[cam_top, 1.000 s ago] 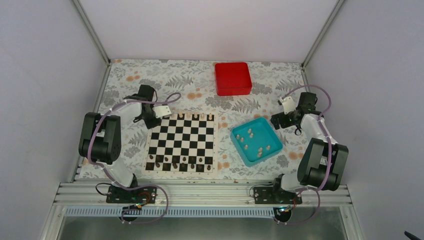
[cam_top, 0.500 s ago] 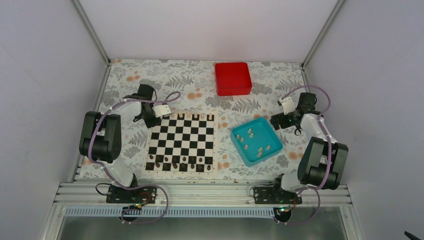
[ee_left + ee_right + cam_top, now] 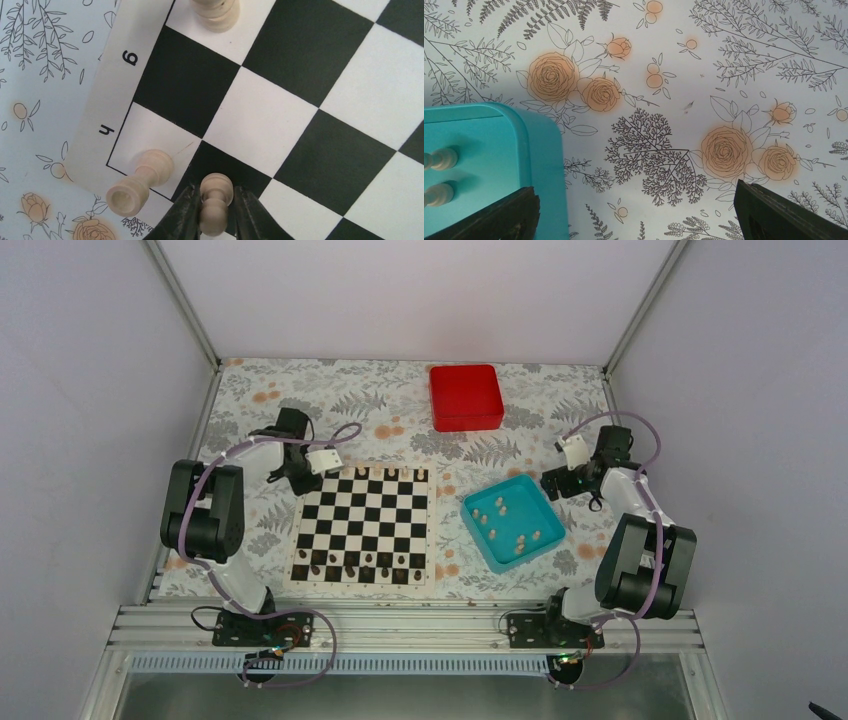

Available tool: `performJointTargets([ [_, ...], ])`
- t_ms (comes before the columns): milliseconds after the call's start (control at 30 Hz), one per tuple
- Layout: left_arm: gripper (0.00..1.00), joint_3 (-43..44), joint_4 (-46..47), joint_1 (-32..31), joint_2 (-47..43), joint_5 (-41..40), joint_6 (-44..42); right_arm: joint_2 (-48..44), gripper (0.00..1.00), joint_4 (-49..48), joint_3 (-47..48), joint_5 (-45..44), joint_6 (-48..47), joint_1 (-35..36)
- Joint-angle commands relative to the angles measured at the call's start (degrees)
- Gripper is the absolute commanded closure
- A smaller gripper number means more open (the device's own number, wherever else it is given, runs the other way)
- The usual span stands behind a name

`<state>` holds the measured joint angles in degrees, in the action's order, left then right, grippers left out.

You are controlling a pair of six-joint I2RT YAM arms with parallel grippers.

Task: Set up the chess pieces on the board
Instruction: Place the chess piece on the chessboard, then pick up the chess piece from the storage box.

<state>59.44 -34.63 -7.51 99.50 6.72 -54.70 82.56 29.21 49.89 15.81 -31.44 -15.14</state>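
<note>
The board point(image 3: 365, 520) lies in the middle, with cream chess pieces point(image 3: 390, 473) along its far row. In the left wrist view my left gripper point(image 3: 216, 215) is shut on a cream pawn point(image 3: 216, 197). The pawn stands on a black square of the board point(image 3: 310, 100), next to a cream rook point(image 3: 137, 182) on the corner square. In the top view the left gripper point(image 3: 322, 462) is at the board's far left corner. My right gripper point(image 3: 636, 220) is wide open and empty over the cloth, right of the teal tray point(image 3: 539, 165). Several cream pieces point(image 3: 500, 505) lie in the tray.
Dark brown pieces point(image 3: 360, 565) fill the board's near rows. The teal tray point(image 3: 475, 525) sits right of the board, and a red box point(image 3: 466, 396) stands at the back. Another cream piece point(image 3: 215, 12) stands two squares from the rook. Metal frame posts stand at both back corners.
</note>
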Motion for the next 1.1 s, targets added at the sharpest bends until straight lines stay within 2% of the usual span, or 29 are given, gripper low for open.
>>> performJointTargets([
  [0, 0.79, 0.28, -0.11, 0.39, -0.01, 1.06, -0.52, -0.02, 0.0, -0.22, -0.67, 0.62, -0.35, -0.25],
  [500, 0.7, 7.21, -8.0, 0.34, -4.92, 1.8, -1.23, -0.23, 0.0, 0.07, -1.09, 1.36, -0.85, -0.28],
  [733, 0.71, 15.86, -17.96, 0.13, -8.23, 5.64, -1.77, -0.88, 0.0, 0.81, -1.02, 1.52, -1.48, -0.25],
  [933, 0.7, 24.32, -22.3, 0.12, -14.81, 10.76, -0.19, -3.66, 0.0, 10.11, 3.9, 4.88, -7.76, 1.55],
  [1033, 0.54, 24.82, -18.42, 0.13, -17.77, 10.94, 2.35, -6.45, 0.0, 15.97, 5.84, 3.77, -11.82, 5.43],
  [1067, 0.46, 24.39, -16.65, 0.13, -18.46, 10.55, 3.37, -7.14, 0.0, 17.78, 6.26, 2.89, -12.95, 6.77],
])
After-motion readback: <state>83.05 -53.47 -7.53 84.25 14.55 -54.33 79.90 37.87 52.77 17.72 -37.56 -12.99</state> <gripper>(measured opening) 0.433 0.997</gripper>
